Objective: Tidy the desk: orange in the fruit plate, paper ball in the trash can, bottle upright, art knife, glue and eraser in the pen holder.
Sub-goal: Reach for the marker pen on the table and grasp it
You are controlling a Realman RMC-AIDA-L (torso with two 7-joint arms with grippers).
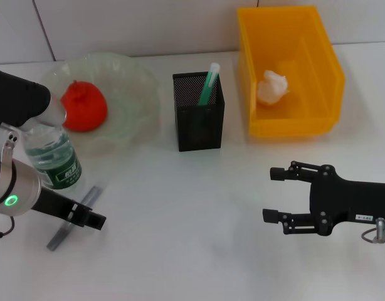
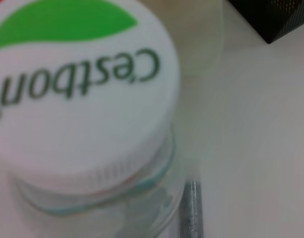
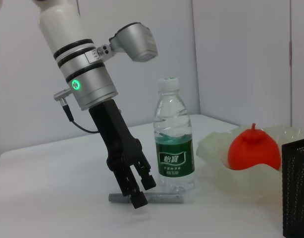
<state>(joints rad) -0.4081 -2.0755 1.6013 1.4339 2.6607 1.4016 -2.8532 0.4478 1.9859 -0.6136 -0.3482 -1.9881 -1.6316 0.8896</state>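
Observation:
The bottle [image 1: 54, 157] stands upright at the left, in front of the fruit plate [image 1: 139, 94], which holds the orange [image 1: 84, 108]. Its white-green cap [image 2: 82, 89] fills the left wrist view. The grey art knife [image 1: 61, 235] lies flat on the table beside the bottle. My left gripper [image 1: 95, 219] is angled down over the knife, its tips wide apart and empty [image 3: 142, 191], clear of the bottle [image 3: 174, 148]. The pen holder [image 1: 198, 122] holds the green-white glue [image 1: 209, 84]. The paper ball [image 1: 272, 88] lies in the trash can [image 1: 324, 75]. The eraser is out of view.
My right gripper [image 1: 269, 193] hovers open and empty over bare table at the right, in front of the trash can. White table stretches between the two arms. A tiled wall closes off the back.

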